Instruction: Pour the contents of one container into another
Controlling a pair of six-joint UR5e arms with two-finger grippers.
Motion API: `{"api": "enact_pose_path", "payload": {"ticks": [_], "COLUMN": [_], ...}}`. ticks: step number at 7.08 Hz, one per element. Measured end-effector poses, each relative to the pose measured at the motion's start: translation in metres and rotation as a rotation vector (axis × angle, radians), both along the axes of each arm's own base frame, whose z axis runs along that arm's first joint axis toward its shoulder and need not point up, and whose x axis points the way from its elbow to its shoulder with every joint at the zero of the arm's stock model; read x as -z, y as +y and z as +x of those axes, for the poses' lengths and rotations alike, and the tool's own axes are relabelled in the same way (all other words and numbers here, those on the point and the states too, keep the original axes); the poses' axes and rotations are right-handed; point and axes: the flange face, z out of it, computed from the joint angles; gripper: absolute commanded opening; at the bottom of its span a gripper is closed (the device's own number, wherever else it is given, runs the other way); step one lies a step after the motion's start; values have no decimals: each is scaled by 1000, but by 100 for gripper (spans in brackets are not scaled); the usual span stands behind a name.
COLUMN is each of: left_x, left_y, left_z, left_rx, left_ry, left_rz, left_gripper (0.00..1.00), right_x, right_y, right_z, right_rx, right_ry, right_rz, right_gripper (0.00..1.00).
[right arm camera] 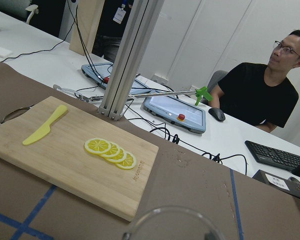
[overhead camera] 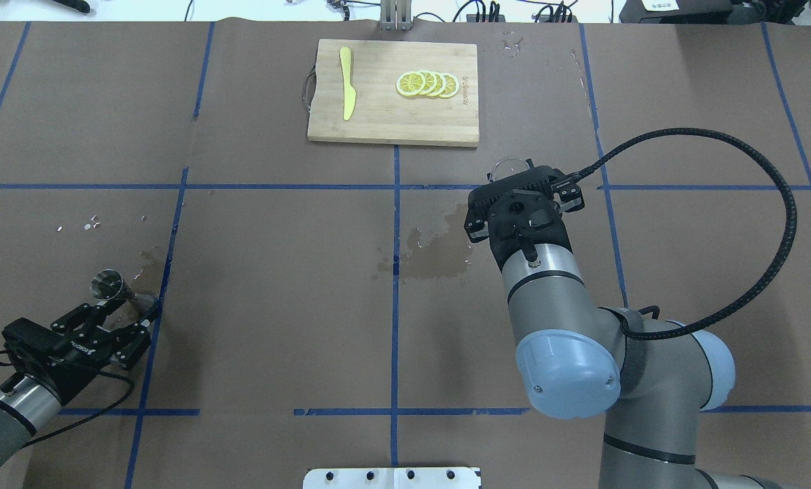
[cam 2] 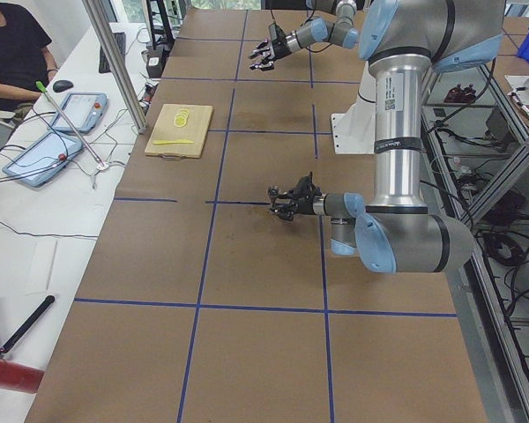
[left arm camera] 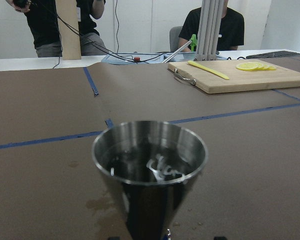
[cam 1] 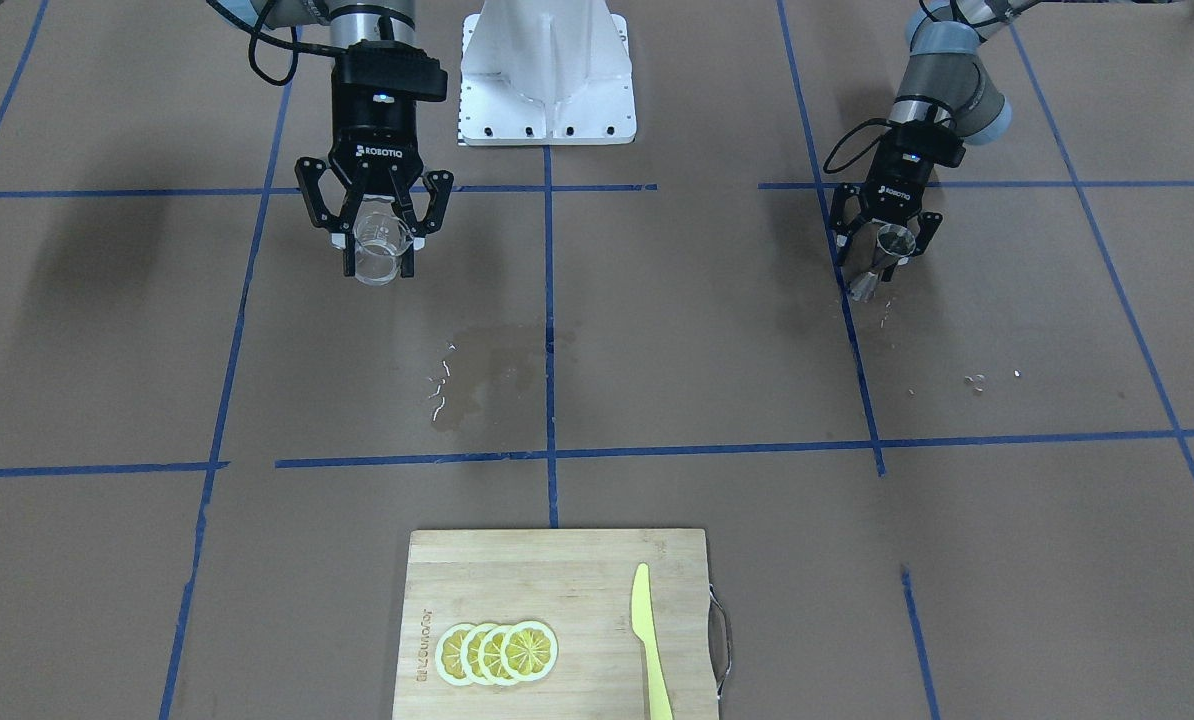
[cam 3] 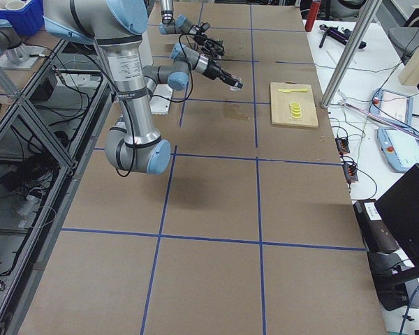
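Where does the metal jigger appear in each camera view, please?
Front-facing: jigger upper right.
Overhead: jigger lower left.
Left side: jigger near the centre.
Right side: too small to tell.
Left wrist: jigger bottom centre, close up.
Right wrist: not in it.
Shared landmark: the cutting board, in all views.

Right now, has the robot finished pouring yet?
Mostly done, it seems. The metal jigger in the left claw already has liquid in it, and a wet patch marks the table. In hand: the right claw grips the glass cup, far from the jigger. Left: probably just setting the glass cup down.
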Motion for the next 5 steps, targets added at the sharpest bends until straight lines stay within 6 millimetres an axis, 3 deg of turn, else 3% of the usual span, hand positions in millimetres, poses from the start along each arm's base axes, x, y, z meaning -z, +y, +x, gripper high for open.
{"api": "enact_pose_path", "payload": {"ticks": [1, 3, 5], "left_x": [2, 9, 11], "left_y": [3, 9, 12], "left_z": [-6, -25, -28], "left_rx": [-48, -113, -148], "left_ry": [-23, -74, -107], "left_rz": [-10, -28, -41], "left_gripper": [99, 100, 100], "right_x": [0, 1, 3], "right_y": [-1, -2, -3], "right_z": [1, 2, 3], "right_rx": [-1, -5, -7], "right_ry": [0, -2, -6], "right_rz": [0, 1, 2], "right_gripper": [2, 2, 2]}}
